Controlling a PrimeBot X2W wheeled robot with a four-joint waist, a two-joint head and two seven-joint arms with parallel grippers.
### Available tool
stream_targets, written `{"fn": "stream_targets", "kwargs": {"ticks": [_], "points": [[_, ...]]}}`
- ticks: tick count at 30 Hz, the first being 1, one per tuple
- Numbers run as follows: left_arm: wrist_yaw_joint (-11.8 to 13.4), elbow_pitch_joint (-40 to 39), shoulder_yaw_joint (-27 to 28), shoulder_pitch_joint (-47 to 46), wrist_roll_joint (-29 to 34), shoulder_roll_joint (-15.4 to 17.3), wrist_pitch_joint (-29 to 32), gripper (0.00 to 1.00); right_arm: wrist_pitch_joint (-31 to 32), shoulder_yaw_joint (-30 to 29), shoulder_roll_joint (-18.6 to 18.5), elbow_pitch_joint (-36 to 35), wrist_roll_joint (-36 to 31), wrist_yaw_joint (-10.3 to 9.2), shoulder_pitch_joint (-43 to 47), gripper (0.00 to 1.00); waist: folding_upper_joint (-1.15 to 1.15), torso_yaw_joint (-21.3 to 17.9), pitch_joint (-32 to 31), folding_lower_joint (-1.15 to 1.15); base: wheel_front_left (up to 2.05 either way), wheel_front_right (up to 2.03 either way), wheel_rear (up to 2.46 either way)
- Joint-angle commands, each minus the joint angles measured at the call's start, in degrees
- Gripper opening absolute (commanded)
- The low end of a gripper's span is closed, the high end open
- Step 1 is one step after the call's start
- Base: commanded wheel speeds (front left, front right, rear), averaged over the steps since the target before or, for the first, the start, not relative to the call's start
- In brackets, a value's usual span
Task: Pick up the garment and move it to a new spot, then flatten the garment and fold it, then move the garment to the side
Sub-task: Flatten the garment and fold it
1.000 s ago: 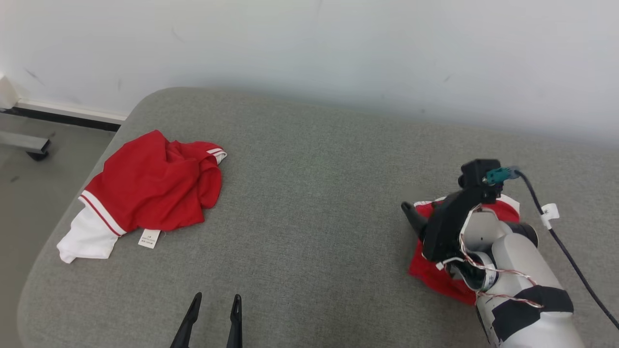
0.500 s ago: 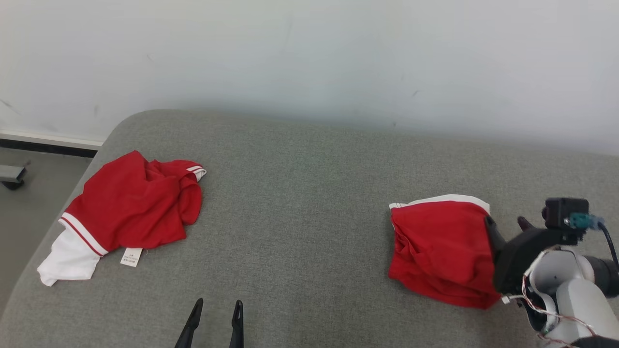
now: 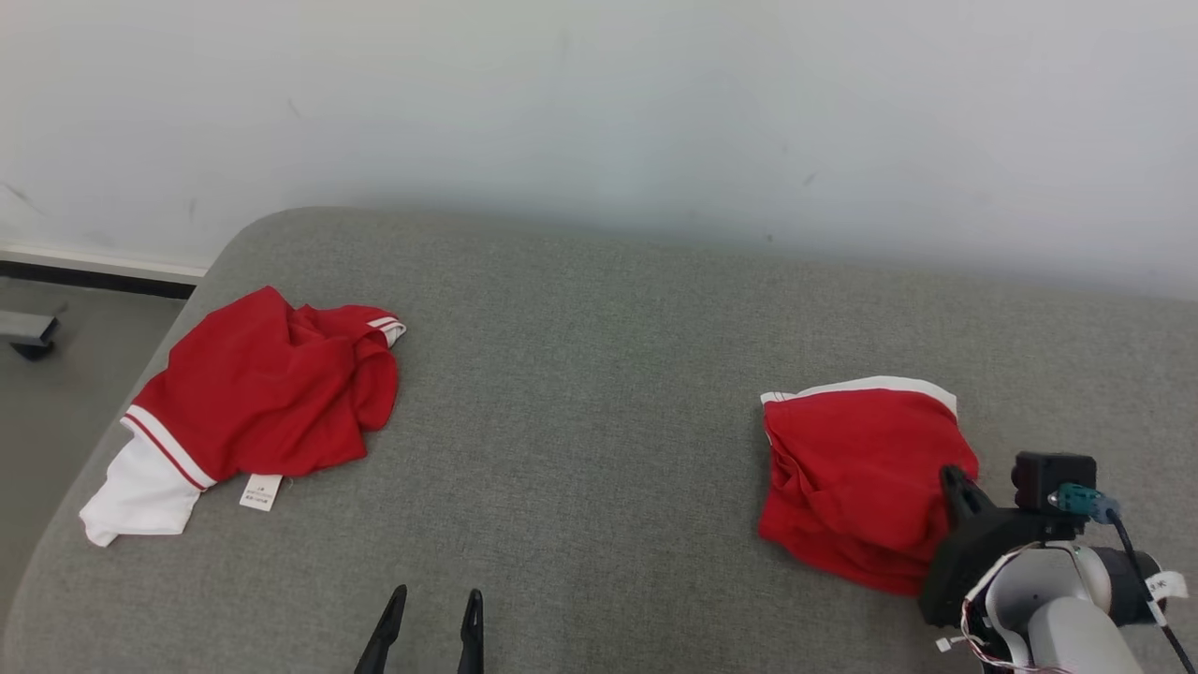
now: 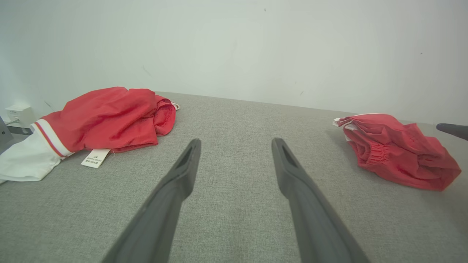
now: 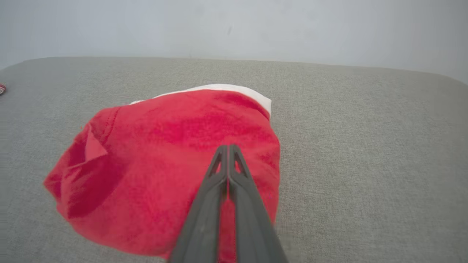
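Note:
A folded red garment [image 3: 856, 477] with a white edge lies on the right of the grey cushion [image 3: 599, 393]. It is the red bundle [image 5: 172, 175] in the right wrist view and the red heap [image 4: 398, 149] at the right of the left wrist view. My right gripper [image 3: 952, 476] hovers at its near right edge, shut. Its fingertips [image 5: 227, 147] are pressed together over the cloth, with nothing seen pinched between them. A second red and white garment [image 3: 253, 393] lies crumpled at the left. My left gripper [image 3: 432, 610] is open at the cushion's near edge, its fingers [image 4: 182, 171] spread over bare fabric.
A white wall [image 3: 599, 103] runs behind the cushion. Bare floor [image 3: 56, 393] and a metal foot [image 3: 28, 332] lie off the cushion's left edge. A white label [image 3: 261, 490] sticks out from under the left garment. The right arm's cable [image 3: 1137, 571] trails at the lower right.
My right gripper has drawn back off the folded garment toward the lower right and its fingers have closed. The head camera shifted too. The left gripper and both garments stayed put.

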Motion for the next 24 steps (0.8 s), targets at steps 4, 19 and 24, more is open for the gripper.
{"fn": "stream_targets", "kwargs": {"ticks": [4, 19, 24], "points": [[-0.22, 0.32, 0.07, -0.21, 0.21, -0.07, -0.18, 1.00, -1.63, 1.21, 1.02, 3.22, -1.51, -0.14, -2.23, 0.00, 0.00, 1.45, 0.22, 0.01, 0.00, 0.00, 0.00], [-0.70, 0.70, 0.63, 0.76, 0.63, -0.07, -0.18, 1.00, -6.72, 16.43, 2.36, 17.58, 4.52, -0.14, -4.80, 0.00, 0.00, 4.27, 0.07, 0.01, 0.00, 0.00, 0.00], [-0.49, 0.78, 0.50, 0.80, 0.28, -0.07, -0.18, 1.00, -7.16, 24.67, 2.39, 18.15, 11.28, -0.14, -5.04, 0.00, 0.00, 3.67, -0.10, 0.01, 0.00, 0.00, 0.00]]}}
